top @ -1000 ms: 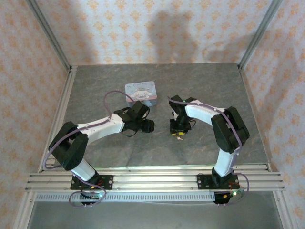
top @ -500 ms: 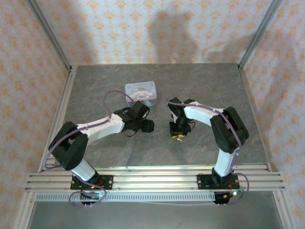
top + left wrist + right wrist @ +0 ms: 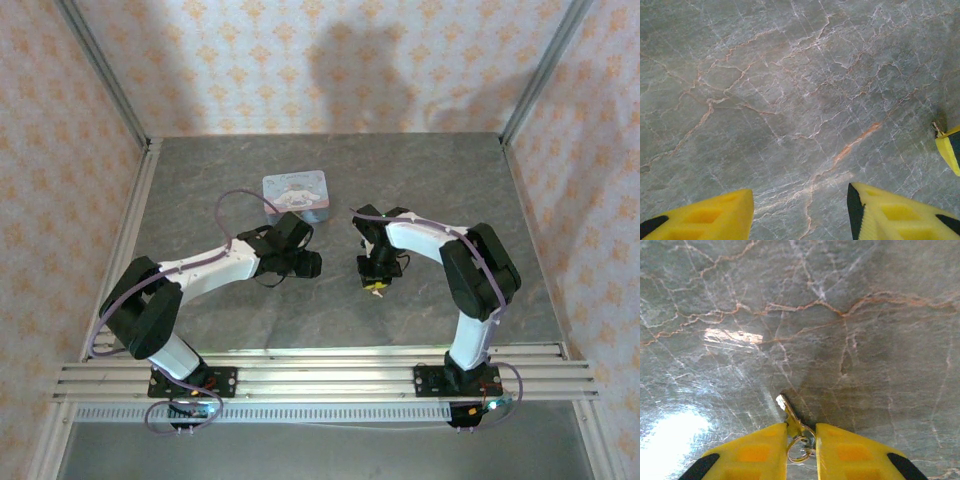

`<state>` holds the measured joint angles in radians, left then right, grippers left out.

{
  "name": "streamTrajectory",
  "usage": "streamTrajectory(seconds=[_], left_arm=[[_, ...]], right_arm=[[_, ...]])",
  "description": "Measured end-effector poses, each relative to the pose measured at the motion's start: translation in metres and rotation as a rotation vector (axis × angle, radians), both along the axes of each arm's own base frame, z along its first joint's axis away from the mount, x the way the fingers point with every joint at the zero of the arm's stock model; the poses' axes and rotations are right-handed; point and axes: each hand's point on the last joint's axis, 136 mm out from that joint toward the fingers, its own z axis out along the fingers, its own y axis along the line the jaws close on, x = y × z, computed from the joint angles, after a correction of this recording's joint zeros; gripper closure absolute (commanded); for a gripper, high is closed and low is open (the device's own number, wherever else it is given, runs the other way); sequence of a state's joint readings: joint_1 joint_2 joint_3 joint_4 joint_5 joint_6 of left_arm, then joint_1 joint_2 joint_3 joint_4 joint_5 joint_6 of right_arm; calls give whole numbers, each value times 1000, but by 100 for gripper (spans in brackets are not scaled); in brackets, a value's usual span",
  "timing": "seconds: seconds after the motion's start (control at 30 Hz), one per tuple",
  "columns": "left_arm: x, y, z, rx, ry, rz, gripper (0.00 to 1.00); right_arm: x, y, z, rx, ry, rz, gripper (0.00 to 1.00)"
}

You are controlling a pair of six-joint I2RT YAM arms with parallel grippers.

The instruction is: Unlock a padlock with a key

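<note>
Near the middle of the grey veined stone counter (image 3: 790, 75), on the right arm's side:

Item one, the key (image 3: 789, 414). Small, thin, silvery-tan metal, with a wire split ring (image 3: 799, 450) through its head. It lies low against the counter, blade tip pointing away from the wrist. Head and ring sit in the gap between the right fingers (image 3: 752, 452).

Right fingers, yellow, wedge-shaped. They stand narrow, one on each side of the key's head. The key touches the finger on the left of the wrist view. Whether both pads bear on it firmly cannot be told.

Left fingers (image 3: 890, 215), same yellow pattern. They stand moderately apart over bare counter with nothing between them, near the right fingers but not touching.

Light-blue rectangular tin with a cartoon lid (image 3: 295, 192). It sits toward the back of the counter, beyond the left arm and well apart from the key.

Step judged in hand: picking up the key.

Hazards noted:
- The hold falls on the head and the loose ring, off-centre. The fingers may trap the ring instead of the head, and the key could then pivot, hang skewed or slip out on lifting.
- A thin key on hard stone may skate away from the pads.
- A skewed blade would not line up with the padlock's keyway.
</note>
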<state>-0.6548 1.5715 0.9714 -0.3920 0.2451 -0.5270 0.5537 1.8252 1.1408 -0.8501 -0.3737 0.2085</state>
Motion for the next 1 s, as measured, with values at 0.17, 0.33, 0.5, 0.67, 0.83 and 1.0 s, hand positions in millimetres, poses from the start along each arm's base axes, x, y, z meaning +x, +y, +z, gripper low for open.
streamTrajectory(seconds=[0.17, 0.33, 0.5, 0.67, 0.83, 1.0], left_arm=[[0, 1, 1, 2, -3, 2, 47], [1, 3, 2, 13, -12, 9, 47], [-3, 9, -3, 29, -5, 14, 47], [-5, 14, -2, 44, -14, 23, 47], [-4, 19, 4, 51, -40, 31, 47], [-8, 23, 6, 48, -53, 34, 48]], right_arm=[[0, 0, 1, -1, 1, 0, 85], [-2, 2, 2, 14, 12, -1, 91], [-4, 6, 3, 33, 23, -8, 95], [-4, 7, 3, 37, 28, -19, 100], [-4, 7, 3, 41, 20, -29, 100], [-5, 7, 4, 62, -14, -44, 100]])
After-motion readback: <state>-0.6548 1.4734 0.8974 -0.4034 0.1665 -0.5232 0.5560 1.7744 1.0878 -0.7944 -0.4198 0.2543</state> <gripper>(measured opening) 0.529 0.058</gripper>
